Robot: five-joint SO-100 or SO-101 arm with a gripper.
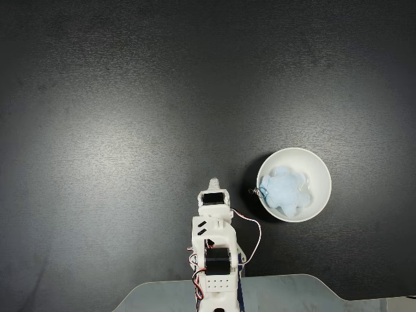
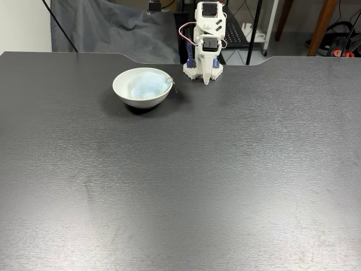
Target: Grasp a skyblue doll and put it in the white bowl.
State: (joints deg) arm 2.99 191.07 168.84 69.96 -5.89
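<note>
The skyblue doll [image 1: 283, 190] lies inside the white bowl [image 1: 322, 170], a little toward the side of the bowl that is nearer to the arm, and its small metal ring hangs over the rim on that same side. In the fixed view from above, the bowl stands to the right of the gripper [image 1: 214, 183] and close to it, but they do not touch. In the fixed view from the front, the bowl [image 2: 125, 95] is to the left of the gripper [image 2: 207, 80], and the doll [image 2: 146, 86] fills most of the inside.

The arm is folded over its base with the gripper pointing down to the table. The fingers seem pressed together and they hold nothing, though they are small in both fixed views, so this is a judgement.

The doll has no clear long axis; it looks round with short lobes. I judge the task finished, because the doll rests in the bowl and the gripper is free of it. The dark table [image 1: 130, 117] has wide open room in front of the arm and to both sides, and its near edge is just behind the base
</note>
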